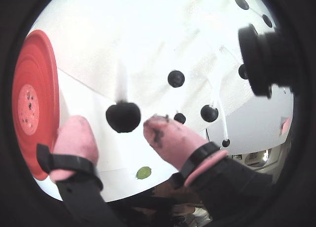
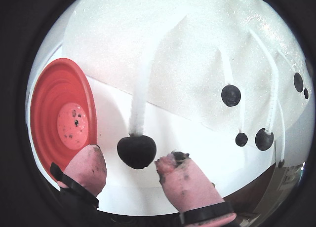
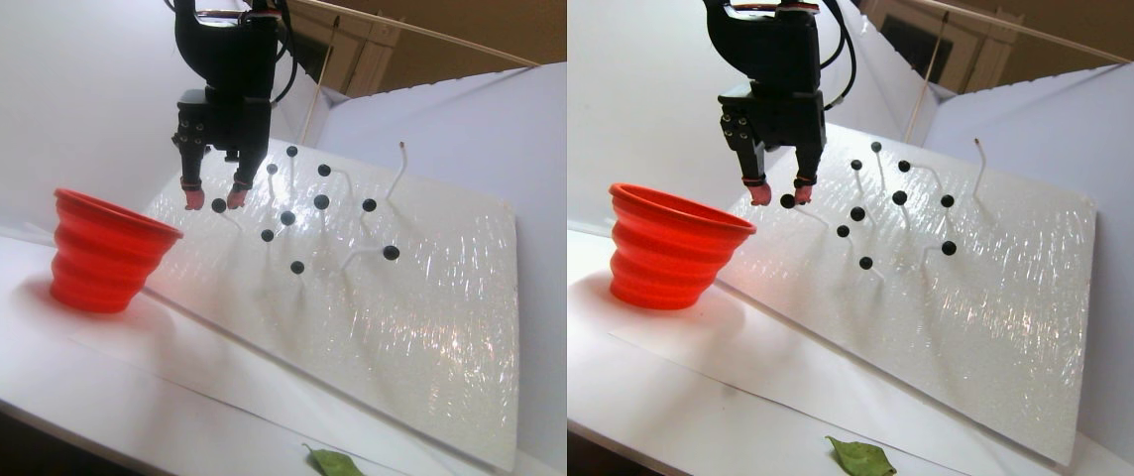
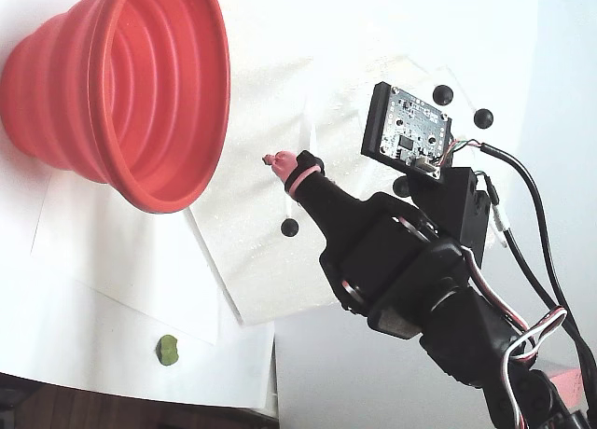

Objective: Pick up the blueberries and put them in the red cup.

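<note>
A: White table [image 3: 22,347] and pale walls all round, with a tilted, glittery white board [image 3: 428,327] leaning up behind the red cup [image 3: 106,253], its lower edge just beside the cup's base.

B: And the cup itself?

A: Upright, ridged, wide rim, empty but for dark specks on its floor in both wrist views. The arm [image 4: 420,289] hangs above the board, just past the cup's rim.

B: What is the claw doing?

A: The gripper [image 1: 114,130] stands open, moderately wide, holding nothing. Its pink fingertips [image 2: 86,165] flank one berry, which sits between them and a little ahead, touching neither as far as I can tell.

B: Where are the blueberries [image 3: 321,201]?

A: On thin white stems [image 2: 139,96] rising from the board, scattered away from the cup; the nearest one [image 2: 137,151] is the berry at the claw, close to the cup's rim. Others lie further off.

B: How will it handle?

A: My guess: light, round, glossy, so likely to slip or roll. I'd close across its widest part and pull gently, since the stem may flex or hold it back.

B: Anything else?

A: A small green leaf [image 3: 334,462] on the table, well away from the cup
</note>
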